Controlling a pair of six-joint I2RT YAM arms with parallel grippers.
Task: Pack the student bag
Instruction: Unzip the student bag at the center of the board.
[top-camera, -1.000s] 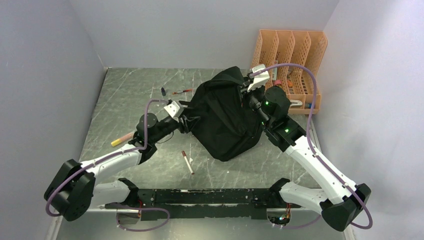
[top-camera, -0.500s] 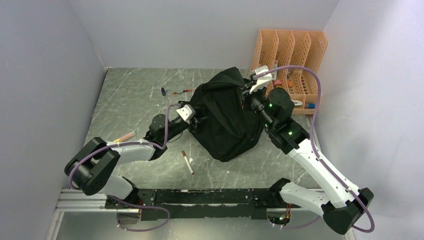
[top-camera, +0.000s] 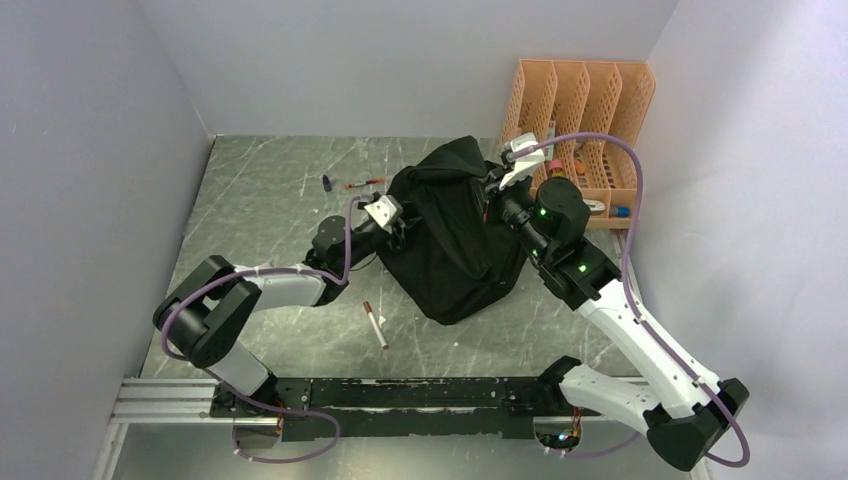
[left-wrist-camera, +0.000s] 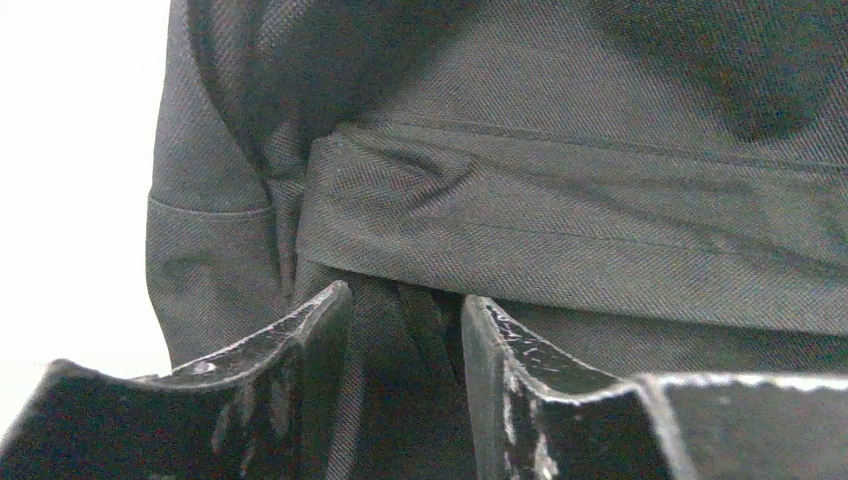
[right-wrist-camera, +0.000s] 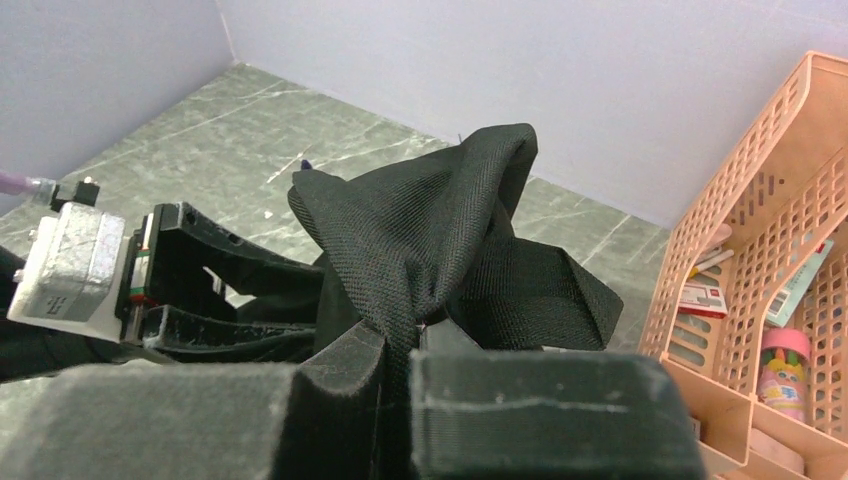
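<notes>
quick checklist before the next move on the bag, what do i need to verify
1. Right gripper clamped on the student bag top fabric: ok.
2. Left gripper holding the bag: not ok, jaws apart against its side.
3. Bag mouth open for packing: cannot tell.
4. Marker on the table clear of both arms: ok.

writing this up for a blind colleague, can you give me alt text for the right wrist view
The right arm's fingers pinch a bunched fold of the black student bag. The left arm's fingers reach to the bag from the left, and an orange file organiser holding stationery stands at right.
</notes>
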